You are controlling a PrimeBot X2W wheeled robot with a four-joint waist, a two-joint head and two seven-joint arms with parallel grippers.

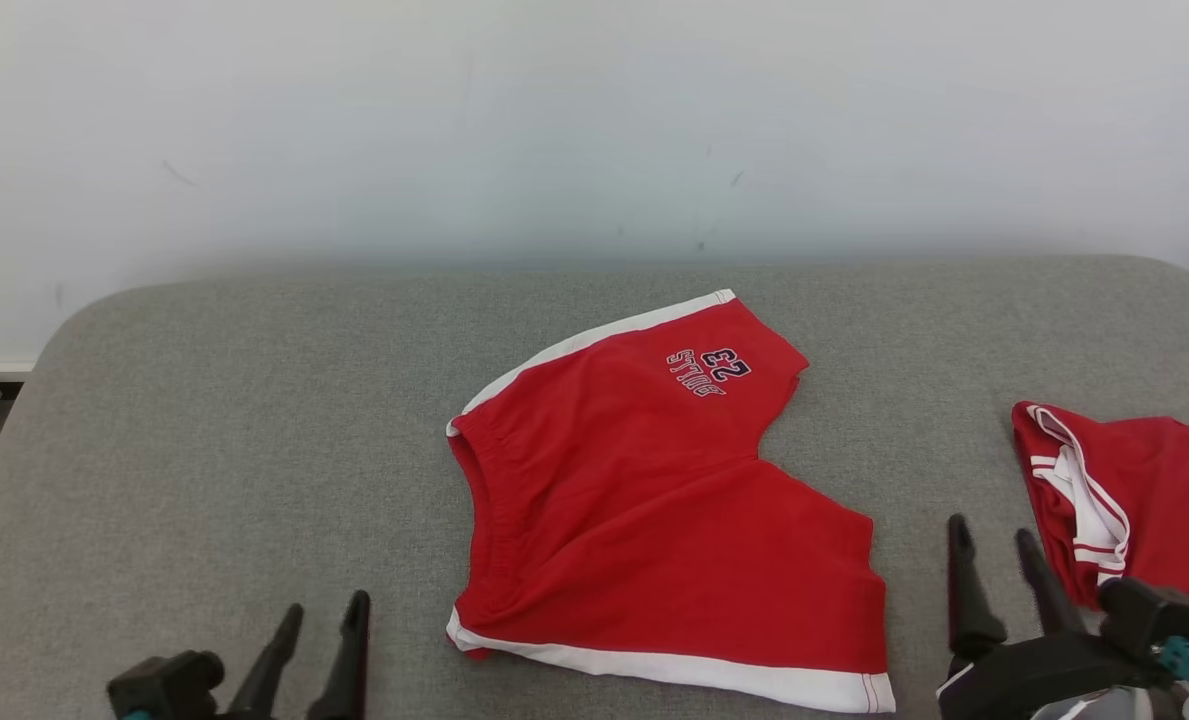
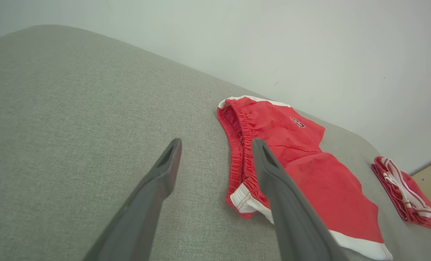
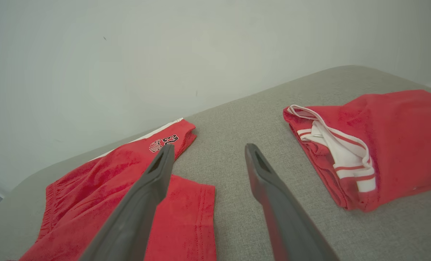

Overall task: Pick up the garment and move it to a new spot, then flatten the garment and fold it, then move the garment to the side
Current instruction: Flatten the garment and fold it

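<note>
Red shorts [image 1: 654, 520] are lying flat mid-frame, looking light and floppy; pinching the waistband [image 1: 470, 520] corners seems best. Left gripper [image 1: 328, 604] and right gripper [image 1: 991, 530] are gaping wide, holding nothing.

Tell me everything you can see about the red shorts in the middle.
The red shorts look like soft cotton, with white side stripes, a gathered elastic waistband on the left and a 23 logo on the far leg. They lie flat, legs spread rightward, on the grey upholstered surface, nothing else touching them.
</note>
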